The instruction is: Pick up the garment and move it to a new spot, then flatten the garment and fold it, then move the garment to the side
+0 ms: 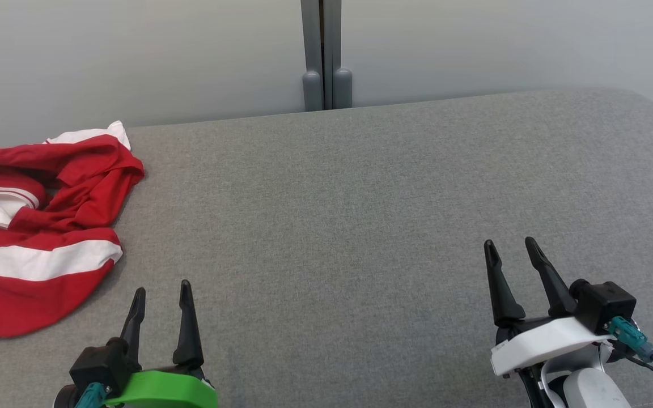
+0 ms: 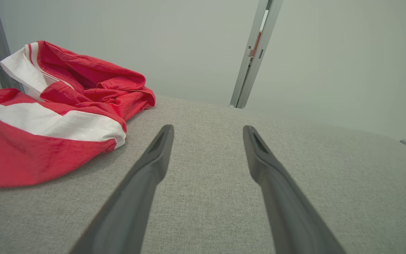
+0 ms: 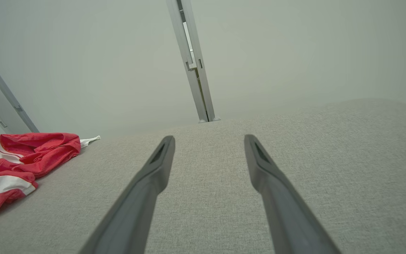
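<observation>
A crumpled red garment (image 1: 37,226) with white stripes lies at the far left of the grey fabric surface (image 1: 349,215); its left part runs past the picture's edge. My left gripper (image 1: 162,290) hovers low at the front left, open and empty, just right of the garment's near hem. The left wrist view has the garment (image 2: 48,116) ahead and to the left of my left gripper (image 2: 208,128). Far to the right, my right gripper (image 1: 511,243) is open and empty over bare fabric. In the right wrist view the garment (image 3: 19,162) lies far left of my right gripper (image 3: 209,138).
A pale wall (image 1: 134,51) rises behind the surface, with a grey vertical post (image 1: 322,56) at its middle. The grey surface curves away at the far right (image 1: 644,113). Wide bare fabric stretches between the two grippers.
</observation>
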Motion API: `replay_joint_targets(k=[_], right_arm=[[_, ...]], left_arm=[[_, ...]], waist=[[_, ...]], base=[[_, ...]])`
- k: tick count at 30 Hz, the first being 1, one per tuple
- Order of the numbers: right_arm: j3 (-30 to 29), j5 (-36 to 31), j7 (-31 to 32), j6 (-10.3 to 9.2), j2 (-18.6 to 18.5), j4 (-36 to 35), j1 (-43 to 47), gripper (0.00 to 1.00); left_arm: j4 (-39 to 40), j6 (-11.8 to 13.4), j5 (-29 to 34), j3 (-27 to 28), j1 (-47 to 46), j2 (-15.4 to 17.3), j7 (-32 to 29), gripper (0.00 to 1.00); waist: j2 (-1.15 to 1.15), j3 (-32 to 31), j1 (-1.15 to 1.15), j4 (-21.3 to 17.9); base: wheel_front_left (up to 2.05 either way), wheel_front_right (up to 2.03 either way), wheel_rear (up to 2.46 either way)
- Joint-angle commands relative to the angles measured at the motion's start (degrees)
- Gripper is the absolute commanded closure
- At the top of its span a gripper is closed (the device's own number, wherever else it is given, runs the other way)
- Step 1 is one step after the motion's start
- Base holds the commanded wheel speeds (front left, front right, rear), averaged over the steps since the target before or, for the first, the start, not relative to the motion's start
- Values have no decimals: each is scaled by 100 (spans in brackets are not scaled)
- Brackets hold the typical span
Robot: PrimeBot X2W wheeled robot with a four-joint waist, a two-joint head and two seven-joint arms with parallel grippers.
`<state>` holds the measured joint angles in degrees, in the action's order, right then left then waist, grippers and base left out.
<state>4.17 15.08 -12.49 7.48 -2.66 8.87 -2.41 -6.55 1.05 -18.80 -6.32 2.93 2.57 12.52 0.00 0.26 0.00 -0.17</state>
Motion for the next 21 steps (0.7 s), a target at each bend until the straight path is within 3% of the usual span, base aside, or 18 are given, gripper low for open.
replay_joint_targets(k=[1, 21], right_arm=[[12, -132, -56, 2, -29, -24, 33, 0], [117, -942, -265, 1, -32, 96, 29, 0]], left_arm=[[11, 28, 125, -5, 53, 44, 48, 0], [-47, 57, 798, -138, 152, 50, 260, 0]], waist=[[0, 2, 0, 1], [0, 41, 0, 14]], base=[[0, 0, 0], [0, 0, 0]])
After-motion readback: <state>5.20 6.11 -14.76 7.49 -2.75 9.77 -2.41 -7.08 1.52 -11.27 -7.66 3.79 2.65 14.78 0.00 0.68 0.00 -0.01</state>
